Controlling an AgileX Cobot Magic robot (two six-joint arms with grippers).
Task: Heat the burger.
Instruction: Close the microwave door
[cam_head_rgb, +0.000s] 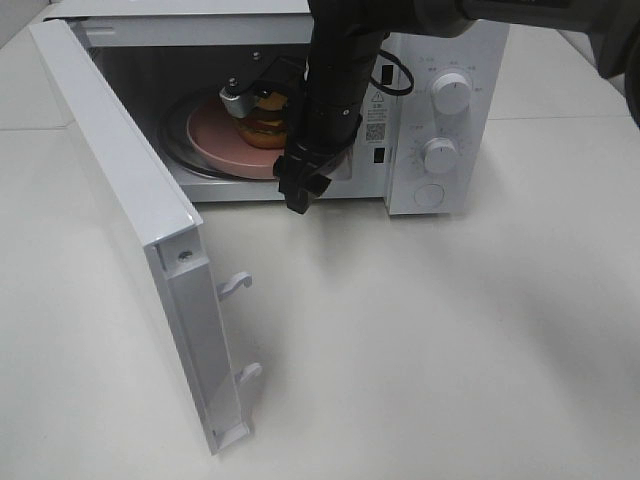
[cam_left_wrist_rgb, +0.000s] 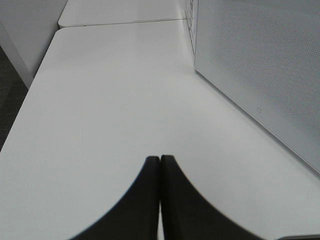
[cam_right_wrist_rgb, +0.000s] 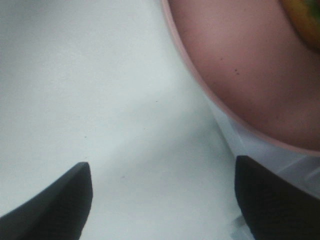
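Right wrist: R pincer (cam_right_wrist_rgb: 162, 167) apart by pink plate (cam_right_wrist_rgb: 240, 65); L pincer (cam_left_wrist_rgb: 160, 159) together; burger (cam_head_rgb: 266, 128) in microwave (cam_head_rgb: 440, 60).

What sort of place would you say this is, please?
Probably a robotics lab bench staged as a kitchen, not a home: a white microwave stands open on plain white tables, and a robot arm reaches inside, where the burger sits on a pink plate.
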